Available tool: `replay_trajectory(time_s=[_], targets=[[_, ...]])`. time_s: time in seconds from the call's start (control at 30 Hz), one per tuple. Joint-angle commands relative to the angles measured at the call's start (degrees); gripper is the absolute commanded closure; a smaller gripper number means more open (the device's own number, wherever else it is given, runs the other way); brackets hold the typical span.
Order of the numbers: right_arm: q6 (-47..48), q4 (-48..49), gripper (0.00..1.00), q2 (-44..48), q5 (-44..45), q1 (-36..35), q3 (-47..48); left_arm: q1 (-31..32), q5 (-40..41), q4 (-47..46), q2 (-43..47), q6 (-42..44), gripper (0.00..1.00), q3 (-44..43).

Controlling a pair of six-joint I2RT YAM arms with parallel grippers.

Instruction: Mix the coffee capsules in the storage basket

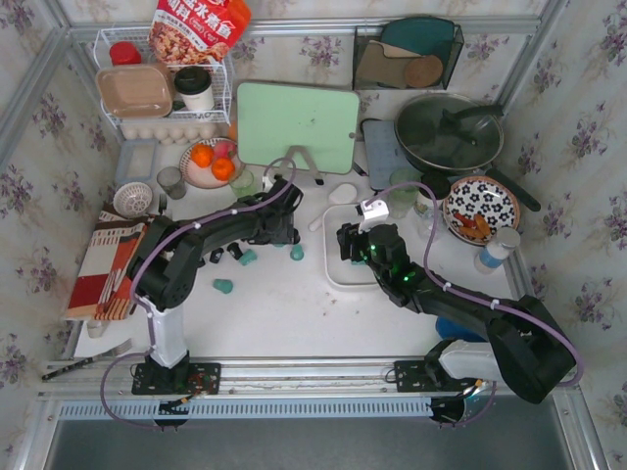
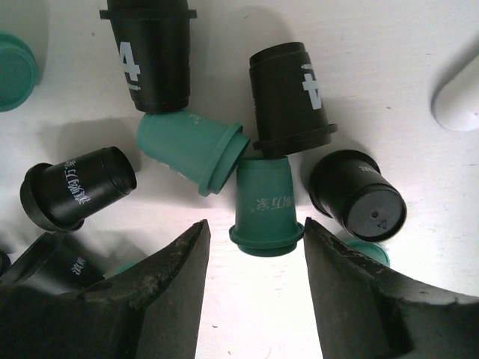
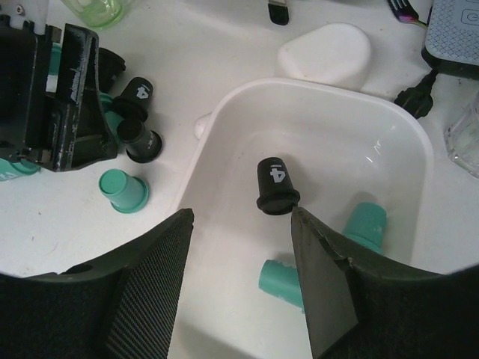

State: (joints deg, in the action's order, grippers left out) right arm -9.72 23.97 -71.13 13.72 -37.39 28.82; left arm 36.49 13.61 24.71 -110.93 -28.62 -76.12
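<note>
Teal coffee capsule sits on the tabletop between the left end effector's parted jaws, which should centre on it, clear of the neighbouring black pods, before carrying it to the storage basket beneath the open, empty right end effector.

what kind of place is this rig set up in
Probably a kitchen counter, maybe a staged one: a lidded frying pan, a green cutting board and oranges sit along the back of it.
</note>
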Motion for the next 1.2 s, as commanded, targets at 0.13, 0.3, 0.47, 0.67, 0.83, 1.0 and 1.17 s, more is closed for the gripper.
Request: replay_trajectory(time_s=[0.13, 0.3, 0.47, 0.67, 0.83, 1.0, 1.17], targets=[[0.06, 0.38, 0.38, 0.35, -0.97, -0.05, 0.10, -0.02, 1.70, 1.10, -2.22, -3.12, 0.44, -1.82], [0.07, 0.36, 0.38, 0.29, -1.20, -0.01, 0.02, 0.08, -0.31, -1.10, -1.05, -2.81, 0.49, -1.32], [0.05, 0.23, 0.38, 0.42, -1.40, -0.07, 0.10, -0.10, 0.76, 0.61, -2.34, -2.42, 0.50, -3.47], [0.15, 0.16, 0.38, 0.65, -1.44, -0.06, 0.02, -0.10, 0.32, 0.98, -4.23, -1.81, 0.57, -3.69], [0.14, 0.18, 0.38, 0.77, -1.58, -0.09, 0.03, -0.10, -0.23, 0.89, -3.90, -0.19, 0.68, -3.49], [0.29, 0.16, 0.38, 1.55, -1.67, -0.05, -0.13, -0.06, -1.83, -2.59, 2.27, 2.90, 0.73, 0.58], [1.64, 2.41, 0.38, 2.94, -4.27, -0.07, -1.25, 0.17, -8.18, -9.28, 13.46, 8.25, 0.73, 6.68]])
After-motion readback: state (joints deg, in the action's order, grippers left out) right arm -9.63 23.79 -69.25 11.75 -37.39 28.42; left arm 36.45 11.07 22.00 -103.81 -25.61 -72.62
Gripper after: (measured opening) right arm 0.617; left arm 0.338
